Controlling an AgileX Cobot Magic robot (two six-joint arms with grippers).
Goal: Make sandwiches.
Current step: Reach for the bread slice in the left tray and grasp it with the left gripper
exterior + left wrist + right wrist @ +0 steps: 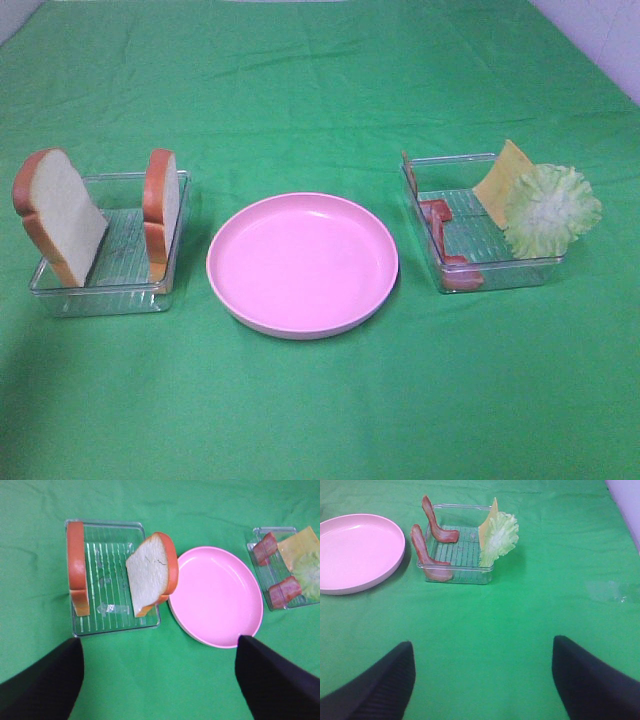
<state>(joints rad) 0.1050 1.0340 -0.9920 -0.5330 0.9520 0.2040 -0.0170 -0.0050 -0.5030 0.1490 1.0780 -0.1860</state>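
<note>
Barely starting: I'm holding left end effector (pixel 158 641) and right end effector (pixel 482 641) wide, empty; orange-crusted white toy bread slices (pixel 149 575) are sitting ahead, round pink plate (pixel 220 600) bare.

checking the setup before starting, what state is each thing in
bread slices, both on edge in left tray
plate, empty
bacon, two strips propped in right tray
cheese, leaning upright in right tray
lettuce, upright beside cheese
left end effector, open, empty
right end effector, open, empty

Round pink plate (pixel 302 265) sits mid-counter on the green cloth (pixel 320 80); left clear tray (pixel 125 255) just beside it; right clear tray (pixel 466 212) near its other side.
</note>
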